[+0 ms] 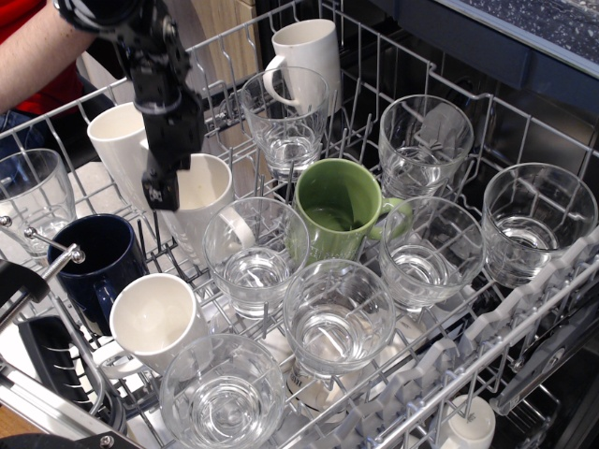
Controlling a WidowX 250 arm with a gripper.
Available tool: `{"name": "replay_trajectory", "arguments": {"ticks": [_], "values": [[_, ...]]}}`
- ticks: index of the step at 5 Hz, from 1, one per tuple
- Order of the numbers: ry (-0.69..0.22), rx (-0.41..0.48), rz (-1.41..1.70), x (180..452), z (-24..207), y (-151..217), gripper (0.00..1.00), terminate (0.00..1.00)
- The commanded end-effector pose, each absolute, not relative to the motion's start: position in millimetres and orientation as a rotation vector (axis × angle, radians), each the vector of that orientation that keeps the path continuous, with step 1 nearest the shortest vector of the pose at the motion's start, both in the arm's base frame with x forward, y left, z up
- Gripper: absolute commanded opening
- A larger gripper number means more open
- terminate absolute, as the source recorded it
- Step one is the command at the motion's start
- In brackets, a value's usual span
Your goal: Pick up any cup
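Several cream-white mugs stand in the dishwasher rack [524, 318]. The cup [208, 192] nearest my gripper is left of centre, mouth up, its handle toward a glass. My black gripper [161, 193] comes down from the upper left, and its tip is at this cup's left rim. Only one dark finger [159, 183] shows clearly, so I cannot tell how the jaws stand or whether they touch the rim. Other white mugs are at the back [309, 49], behind the gripper [114, 142], and at the front left [152, 320].
A green mug [335, 208] sits mid-rack and a dark blue mug [101, 257] at the left. Several clear glass tumblers [251, 251] crowd around the cup. A person's arm [37, 47] is at the top left. Wire tines stand between the items.
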State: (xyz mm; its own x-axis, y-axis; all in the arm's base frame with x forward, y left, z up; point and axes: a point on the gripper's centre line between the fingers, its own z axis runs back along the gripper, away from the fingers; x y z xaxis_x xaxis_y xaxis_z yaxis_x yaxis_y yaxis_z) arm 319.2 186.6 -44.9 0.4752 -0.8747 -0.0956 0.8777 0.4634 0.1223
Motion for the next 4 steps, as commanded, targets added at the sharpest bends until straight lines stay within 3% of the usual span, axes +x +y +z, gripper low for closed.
{"name": "replay_trajectory", "arguments": {"ticks": [1,2,3,4], "values": [[0.021,0.266,-1.051,318.5,-60.4,188.0,1.0,0.0],[0.013,0.306,-1.032,326.0,-71.1,189.6,1.0,0.0],[-0.021,0.301,-0.987,333.6,-75.0,192.9,0.0,0.0],[-0.038,0.287,-0.977,339.8,-69.5,195.9,0.0,0.0]]}}
